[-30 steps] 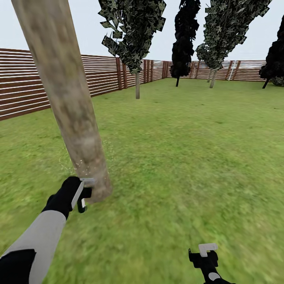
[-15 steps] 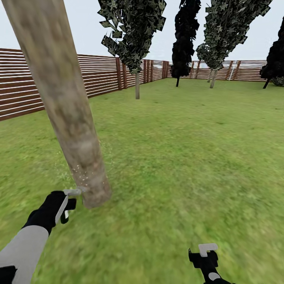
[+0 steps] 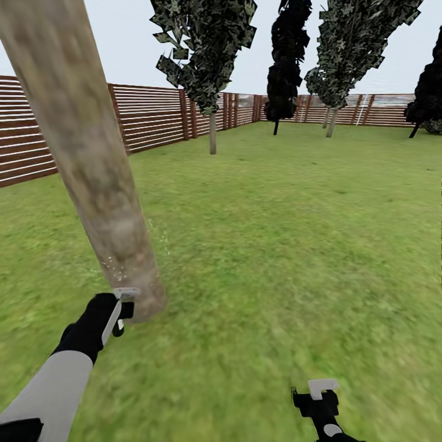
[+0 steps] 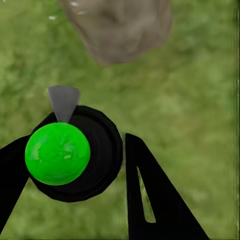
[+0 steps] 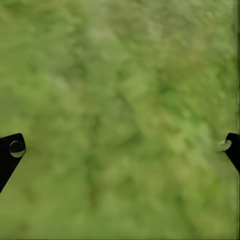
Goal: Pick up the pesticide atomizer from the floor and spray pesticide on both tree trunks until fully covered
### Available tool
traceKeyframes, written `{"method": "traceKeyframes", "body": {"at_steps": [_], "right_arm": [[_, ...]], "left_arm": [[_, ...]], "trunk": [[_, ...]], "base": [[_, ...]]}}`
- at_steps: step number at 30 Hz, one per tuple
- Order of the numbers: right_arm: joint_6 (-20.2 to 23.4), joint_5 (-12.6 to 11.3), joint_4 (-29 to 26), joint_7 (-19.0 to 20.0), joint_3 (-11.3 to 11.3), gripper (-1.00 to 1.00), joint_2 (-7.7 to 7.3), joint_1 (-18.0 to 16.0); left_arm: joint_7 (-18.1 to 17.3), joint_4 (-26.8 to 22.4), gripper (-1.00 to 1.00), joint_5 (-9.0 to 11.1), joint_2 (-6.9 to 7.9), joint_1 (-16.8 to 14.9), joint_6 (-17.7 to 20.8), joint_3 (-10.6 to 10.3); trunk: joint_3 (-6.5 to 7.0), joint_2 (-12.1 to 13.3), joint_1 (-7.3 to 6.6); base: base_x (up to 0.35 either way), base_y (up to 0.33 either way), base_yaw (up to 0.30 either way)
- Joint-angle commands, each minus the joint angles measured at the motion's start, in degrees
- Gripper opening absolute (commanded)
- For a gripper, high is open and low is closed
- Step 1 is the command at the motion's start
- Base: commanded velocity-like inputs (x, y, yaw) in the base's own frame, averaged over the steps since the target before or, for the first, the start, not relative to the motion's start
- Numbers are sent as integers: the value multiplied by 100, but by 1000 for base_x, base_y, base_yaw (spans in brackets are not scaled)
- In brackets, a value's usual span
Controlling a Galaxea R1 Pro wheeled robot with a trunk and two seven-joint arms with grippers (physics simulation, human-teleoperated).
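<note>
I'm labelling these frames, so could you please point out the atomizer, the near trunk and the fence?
atomizer (image 4: 57,153): left wrist view, green top.
near trunk (image 3: 92,159): head view, mid-column.
fence (image 3: 153,116): head view, slats.

Left arm (image 3: 58,383): pale grey sleeve, black wrist, black hand (image 3: 116,313). Right hand (image 3: 319,399): black, white tab.

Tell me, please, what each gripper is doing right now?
Left gripper: shut on the atomizer, beside the trunk.
Right gripper: open, empty, over grass.
</note>
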Motion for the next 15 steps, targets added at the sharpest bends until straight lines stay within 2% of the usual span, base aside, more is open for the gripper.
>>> {"method": "traceKeyframes", "body": {"at_steps": [1, 7, 15], "right_arm": [[-9, -47, -2, -12, 49, 100, 0, -1], [-9, -47, -2, -11, 56, 100, 7, -1], [-12, -47, -2, -5, 58, 100, 9, -1]], "left_arm": [[-11, -14, -100, -34, -1, 3, 31, 9], [-7, -17, -100, -42, 4, 6, 31, 10], [-4, -9, -100, -53, 21, 15, 31, 11]], "trunk": [[-5, -2, -1], [-5, -2, -1], [-5, -2, -1]], "base": [[0, -275, 0], [0, -276, 30], [2, -276, 256]]}}
